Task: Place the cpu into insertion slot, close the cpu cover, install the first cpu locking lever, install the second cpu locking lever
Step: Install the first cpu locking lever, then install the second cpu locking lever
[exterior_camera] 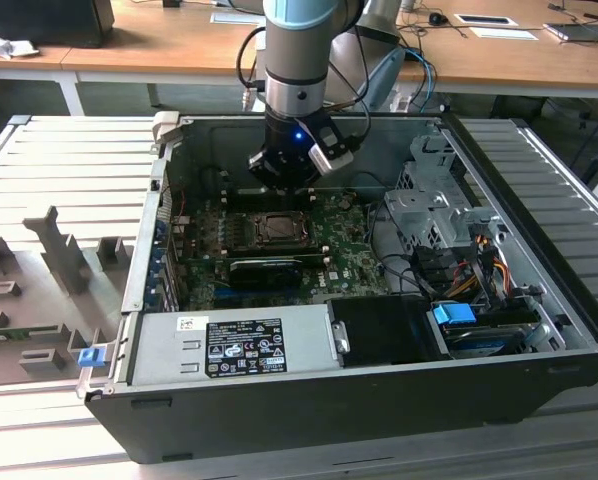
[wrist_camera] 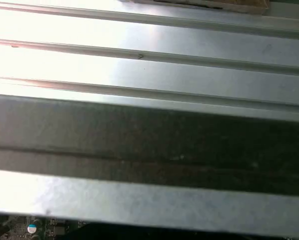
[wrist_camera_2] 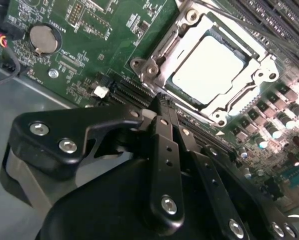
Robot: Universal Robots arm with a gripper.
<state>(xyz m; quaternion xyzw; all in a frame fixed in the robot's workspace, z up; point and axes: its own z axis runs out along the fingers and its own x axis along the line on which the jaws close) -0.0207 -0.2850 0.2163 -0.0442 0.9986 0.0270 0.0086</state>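
The cpu (wrist_camera_2: 209, 67) already lies in the insertion slot (wrist_camera_2: 162, 75) with the cpu cover (wrist_camera_2: 252, 60) down around it, levers seemingly left, while the empty gripper (wrist_camera_2: 162, 107), fingers together, hovers just beside its 7 o'clock corner.

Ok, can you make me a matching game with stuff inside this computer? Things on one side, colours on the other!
Things:
1. cpu
2. motherboard
3. gripper
4. power supply box

Colours:
A. green
B. grey with a black label
C. pale silver
D. black

Pairs: 1-C, 2-A, 3-D, 4-B
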